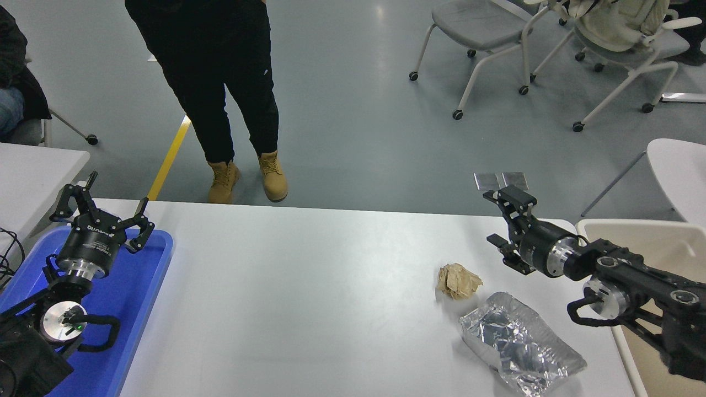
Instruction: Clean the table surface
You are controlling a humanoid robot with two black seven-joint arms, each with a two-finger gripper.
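Observation:
The white table surface fills the lower middle of the head view. On it at the right lie a crumpled brown paper ball and a crinkled silver foil bag. My right gripper is open and empty, raised above the table's far right part, up and to the right of the paper ball and apart from it. My left gripper is open and empty, parked over the blue tray at the lower left.
A beige bin stands off the table's right edge, partly behind my right arm. A person in black trousers and tan boots stands at the far side. A smaller white table is at the left. Wheeled chairs stand far right.

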